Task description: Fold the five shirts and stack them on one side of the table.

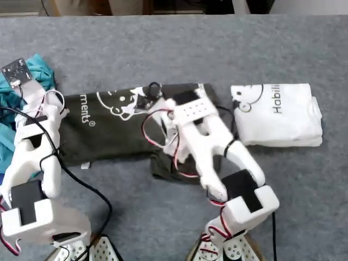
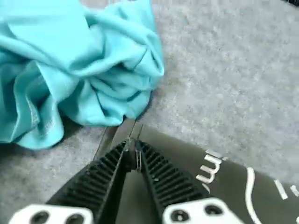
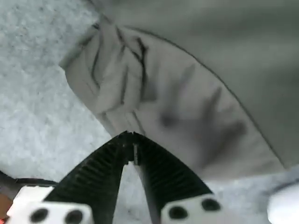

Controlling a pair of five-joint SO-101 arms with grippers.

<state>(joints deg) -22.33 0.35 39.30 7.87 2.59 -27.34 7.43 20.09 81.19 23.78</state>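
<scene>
A dark olive shirt (image 1: pixel 114 128) with white print lies stretched across the middle of the table, a sleeve (image 1: pixel 166 168) sticking out toward the front. My left gripper (image 2: pixel 132 150) is at its left edge, shut on a corner of the dark fabric (image 2: pixel 187 163), just short of a crumpled teal shirt (image 2: pixel 70 70). My right arm (image 1: pixel 201 125) reaches over the shirt's right part. Its gripper (image 3: pixel 131 142) is shut at the edge of a wrinkled fold of the dark shirt (image 3: pixel 177 107). A folded white shirt (image 1: pixel 277 117) lies at the right.
The teal shirt (image 1: pixel 13 103) is bunched at the table's left edge, beside the left arm (image 1: pixel 32 157). Grey cloth (image 1: pixel 163 49) covers the table, with open room at the back and at the front right. Both arm bases stand at the front edge.
</scene>
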